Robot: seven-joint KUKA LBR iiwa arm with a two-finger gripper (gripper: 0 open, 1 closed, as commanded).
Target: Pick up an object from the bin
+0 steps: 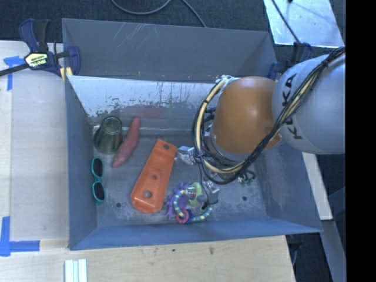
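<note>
Tangled toy (187, 207): purple, green and pink; against the front wall of the bin (176, 232); its bulk lies toward the view's left of the gripper
Gripper (205, 194): low at the toy's right end; whether open or closed cannot be told
Orange block (154, 176): beyond the toy; long axis slants toward the back wall

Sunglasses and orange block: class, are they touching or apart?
Apart. The camera view shows bare bin floor between the sunglasses and the orange block.

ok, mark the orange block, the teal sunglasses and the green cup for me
orange block (154, 177): camera view, middle of its top face.
teal sunglasses (96, 167): camera view, on the upper lens.
green cup (108, 136): camera view, on its side wall.
</note>
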